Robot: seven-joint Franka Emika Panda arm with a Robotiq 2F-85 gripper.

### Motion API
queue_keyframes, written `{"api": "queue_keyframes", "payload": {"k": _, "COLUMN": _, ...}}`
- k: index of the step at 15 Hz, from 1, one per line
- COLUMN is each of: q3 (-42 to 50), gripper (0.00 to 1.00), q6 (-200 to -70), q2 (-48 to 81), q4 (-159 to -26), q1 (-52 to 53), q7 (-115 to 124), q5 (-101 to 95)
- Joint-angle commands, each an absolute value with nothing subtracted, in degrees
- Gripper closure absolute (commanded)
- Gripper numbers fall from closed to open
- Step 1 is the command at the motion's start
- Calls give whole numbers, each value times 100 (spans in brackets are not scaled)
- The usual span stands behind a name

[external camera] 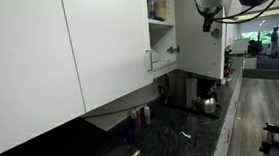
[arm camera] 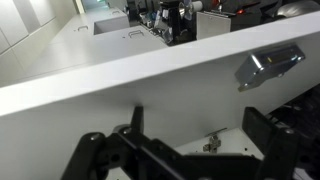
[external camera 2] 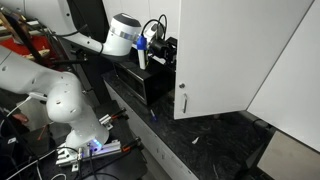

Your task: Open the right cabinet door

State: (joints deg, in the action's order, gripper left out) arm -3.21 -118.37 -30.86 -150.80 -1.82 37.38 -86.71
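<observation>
— What did we see from the wrist?
— A glossy white cabinet door (arm camera: 150, 78) slanted across the frame as a broad band. Its silver latch (arm camera: 268, 65) was out toward the right.
— And our gripper (arm camera: 192, 132)?
— It lay along the bottom edge, its black fingers (arm camera: 95, 155) spread wide with nothing gripped. A small metal fitting (arm camera: 212, 145) showed in the gap.
— Beyond the door?
— A white surface (arm camera: 60, 40) and dark, blurred objects (arm camera: 170, 15) at the top. We couldn't make those out.

Tall, narrow, glossy white right cabinet door (external camera 2: 225, 55), slim silver bar handle (external camera 2: 183, 101) upright near its free edge; swung wide open, standing out just beside exposed cabinet shelves (external camera: 160, 14).
</observation>
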Motion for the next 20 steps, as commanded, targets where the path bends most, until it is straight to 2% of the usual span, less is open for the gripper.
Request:
{"api": "queue_keyframes", "payload": {"k": 1, "q3": -69, "gripper": 0, "q6": -11615, "q2": -2842, "q4": -14899, "q1": -53, "q7": 3776, "q5": -8813}}
{"api": "queue_keyframes", "payload": {"k": 20, "q3": 515, "gripper": 0, "q6": -11405, "q2": -2618, "q4": -14638, "q1": -172, "q7": 3748, "q5": -8825}}
